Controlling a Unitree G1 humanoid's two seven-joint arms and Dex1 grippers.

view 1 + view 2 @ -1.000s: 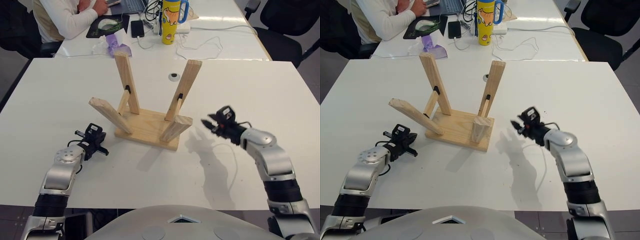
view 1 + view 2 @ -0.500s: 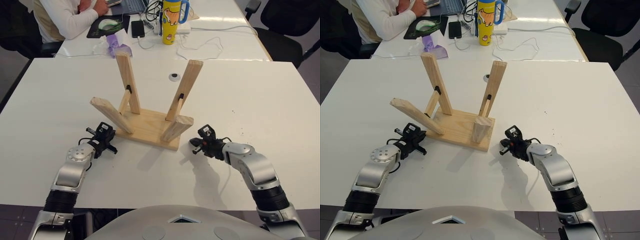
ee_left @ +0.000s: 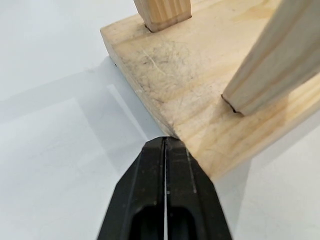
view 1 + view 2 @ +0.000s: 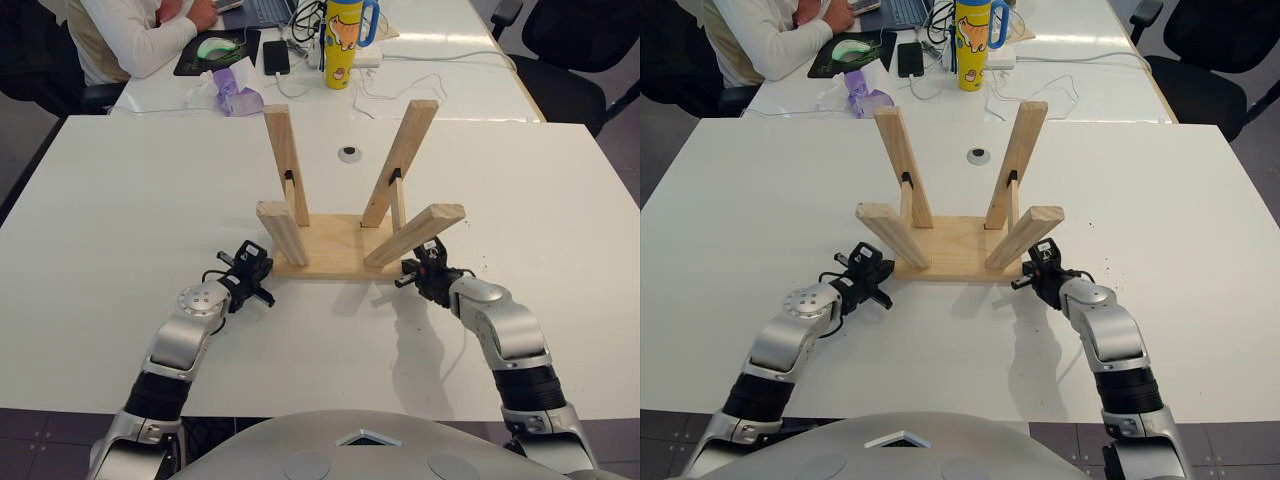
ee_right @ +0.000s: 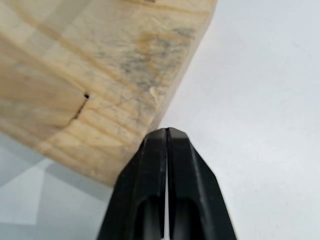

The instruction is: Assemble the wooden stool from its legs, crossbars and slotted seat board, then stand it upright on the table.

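The wooden stool lies upside down on the white table, its seat board (image 4: 335, 259) flat and its legs pointing up. Two rear legs (image 4: 286, 163) (image 4: 404, 148) stand tall and lean apart. Two front legs (image 4: 283, 232) (image 4: 414, 234) splay toward me. My left gripper (image 4: 258, 275) is shut, its tip against the board's near left corner (image 3: 172, 131). At the near right corner (image 5: 150, 112), my right gripper (image 4: 418, 273) is shut too, tip touching the wood. Neither holds anything.
A small round grommet (image 4: 348, 154) sits in the table behind the stool. On the far table stand a yellow bottle (image 4: 342, 40), a phone (image 4: 274, 57), a purple object (image 4: 234, 92) and white cables (image 4: 410, 92). Open tabletop lies on both sides.
The stool has turned square to me and slid to the right. My left gripper followed it rightward to the board's left corner. My right gripper moved in to the right corner.
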